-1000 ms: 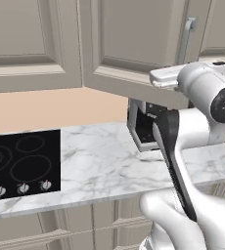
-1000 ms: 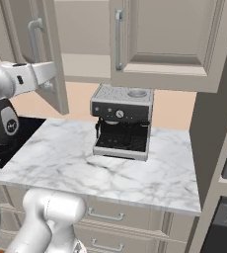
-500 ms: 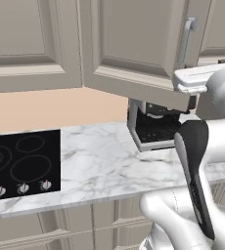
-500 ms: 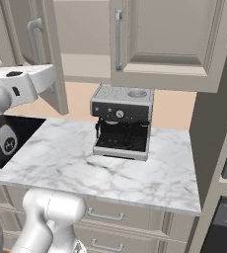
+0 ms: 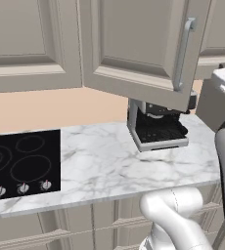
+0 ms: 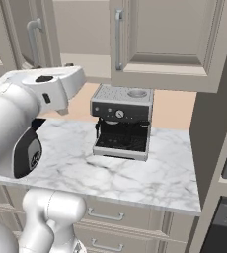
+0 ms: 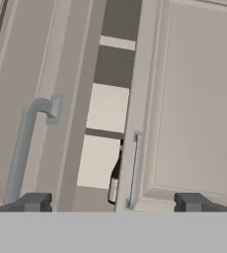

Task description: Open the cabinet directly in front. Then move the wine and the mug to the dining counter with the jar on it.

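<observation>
The cabinet (image 6: 170,34) has its left door (image 5: 134,44) swung out over the counter and its right door (image 7: 194,104) closed. Through the gap between the doors I see the inner shelf and the wine (image 7: 115,182), a dark bottle with a pale label, half hidden behind the right door's edge. My gripper (image 7: 114,202) is open in front of that gap, its fingertips (image 7: 34,201) wide apart with nothing between them, clear of the left door's curved handle (image 7: 26,148). The mug is hidden. The dining counter and the jar are out of view.
A black and silver coffee machine (image 6: 121,123) stands on the marble counter (image 5: 100,166) below the cabinet. A black cooktop (image 5: 21,163) is set into the counter at the left. My white wrist (image 6: 46,84) hangs beside the open door. A tall dark unit (image 6: 219,148) bounds the right.
The jaws have opened wide and let go of the left door's handle. The hand has drawn back from the door, which stays swung open.
</observation>
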You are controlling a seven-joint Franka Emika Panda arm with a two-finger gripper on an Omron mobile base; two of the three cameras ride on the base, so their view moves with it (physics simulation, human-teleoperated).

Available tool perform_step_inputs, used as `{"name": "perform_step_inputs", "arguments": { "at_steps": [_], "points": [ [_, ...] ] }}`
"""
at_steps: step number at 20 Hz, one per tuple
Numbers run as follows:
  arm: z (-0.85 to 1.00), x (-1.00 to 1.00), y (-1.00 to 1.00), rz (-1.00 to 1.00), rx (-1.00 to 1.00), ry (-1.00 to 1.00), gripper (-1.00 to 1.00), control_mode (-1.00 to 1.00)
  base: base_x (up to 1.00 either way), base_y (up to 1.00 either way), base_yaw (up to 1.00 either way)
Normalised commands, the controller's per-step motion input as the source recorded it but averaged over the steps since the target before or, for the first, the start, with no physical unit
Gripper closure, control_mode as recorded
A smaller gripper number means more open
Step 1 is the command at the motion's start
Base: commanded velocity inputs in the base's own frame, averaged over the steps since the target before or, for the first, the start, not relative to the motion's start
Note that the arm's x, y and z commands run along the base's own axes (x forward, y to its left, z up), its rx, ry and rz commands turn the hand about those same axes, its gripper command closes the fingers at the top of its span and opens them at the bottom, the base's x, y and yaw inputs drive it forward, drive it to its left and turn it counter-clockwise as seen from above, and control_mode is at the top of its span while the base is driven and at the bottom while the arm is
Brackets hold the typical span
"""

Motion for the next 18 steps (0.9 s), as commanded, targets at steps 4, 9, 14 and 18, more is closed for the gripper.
{"name": "perform_step_inputs", "arguments": {
  "at_steps": [4, 9, 14, 18],
  "points": [
    [0.03, -0.14, -0.54, 0.06, -0.01, 0.0, -1.0, -1.0, 0.0, 0.0, 0.0],
    [0.0, 0.0, -0.23, 0.1, 0.0, 0.0, -1.0, -1.0, 0.0, 0.0, 0.0],
    [-0.07, 0.06, -0.01, 0.12, 0.0, 0.0, -1.0, -1.0, 0.0, 0.0, 0.0],
    [-0.09, 0.22, 0.0, 0.09, 0.0, 0.0, -1.0, -1.0, 0.0, 0.0, 0.0]
  ]
}}
